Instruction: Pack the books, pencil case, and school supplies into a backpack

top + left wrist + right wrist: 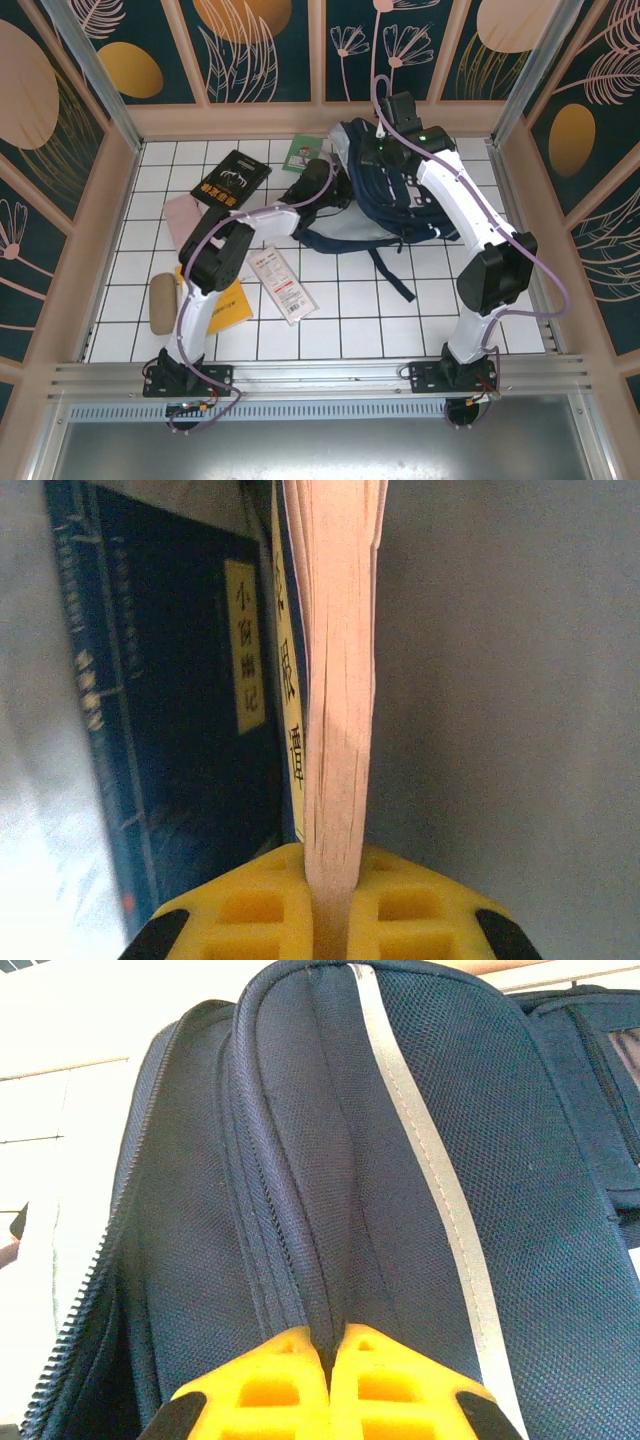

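The navy backpack (385, 205) lies at the back centre of the tiled table. My right gripper (330, 1348) is shut on a fold of backpack (300, 1160) fabric beside the zip, and from above it sits at the bag's top (383, 150). My left gripper (335, 885) is shut on the page edge of a navy book (335, 660), inside the bag's mouth (318, 185). A second navy book (170, 710) stands just left of it. On the table lie a black book (232, 178), a green book (300, 152), a yellow-orange book (228, 305), the white packet of school supplies (283, 285) and the pale oblong pencil case (162, 303).
A flat pink sheet-like item (183, 218) lies left of my left arm. Dark backpack straps (390, 270) trail toward the table's middle. Wooden walls close the table at the back and sides, and a metal rail (320, 375) runs along the near edge.
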`<act>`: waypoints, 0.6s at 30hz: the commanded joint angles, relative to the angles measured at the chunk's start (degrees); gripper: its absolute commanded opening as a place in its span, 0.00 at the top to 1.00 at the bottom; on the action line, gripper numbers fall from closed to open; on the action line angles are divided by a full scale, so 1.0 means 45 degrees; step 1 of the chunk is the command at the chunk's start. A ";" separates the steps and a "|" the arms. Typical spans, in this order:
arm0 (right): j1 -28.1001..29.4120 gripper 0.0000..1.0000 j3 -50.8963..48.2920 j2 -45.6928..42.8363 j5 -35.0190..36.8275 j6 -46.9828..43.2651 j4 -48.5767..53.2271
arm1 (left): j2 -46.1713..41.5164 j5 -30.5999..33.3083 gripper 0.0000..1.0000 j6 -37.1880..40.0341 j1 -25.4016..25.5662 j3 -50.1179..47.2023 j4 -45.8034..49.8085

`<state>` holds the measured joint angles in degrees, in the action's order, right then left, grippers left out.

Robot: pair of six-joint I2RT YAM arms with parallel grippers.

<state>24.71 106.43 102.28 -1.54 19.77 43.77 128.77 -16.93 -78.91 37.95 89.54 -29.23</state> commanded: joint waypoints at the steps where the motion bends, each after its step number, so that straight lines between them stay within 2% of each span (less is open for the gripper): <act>1: -0.0095 1.00 0.0265 -0.1273 -0.0452 0.0586 -0.1580 | 0.1141 0.1315 1.00 0.0300 0.0326 0.1988 0.1876; 3: -0.0132 1.00 0.0189 -0.1314 -0.0495 0.0634 -0.1621 | 0.1778 0.1548 0.92 0.0492 0.0516 0.3038 0.2587; 6: -0.0209 1.00 0.0032 -0.1365 -0.0458 0.0646 -0.1669 | 0.2594 0.1373 0.58 0.0868 0.0660 0.4479 0.3737; 10: -0.0405 1.00 -0.0295 -0.1520 -0.0535 0.0607 -0.1735 | 0.2048 0.1694 0.36 0.1659 0.0684 0.4426 0.4419; 14: -0.0612 1.00 -0.0830 -0.1682 -0.0636 0.0559 -0.1902 | 0.0919 0.1851 0.24 0.2385 0.0685 0.3712 0.4913; 18: -0.0801 1.00 -0.1444 -0.1780 -0.0692 0.0492 -0.2155 | -0.0294 0.2005 0.18 0.2821 0.0682 0.2820 0.5503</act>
<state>22.09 100.73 98.28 -3.77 21.39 40.29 134.23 -9.34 -69.84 40.62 103.90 -7.03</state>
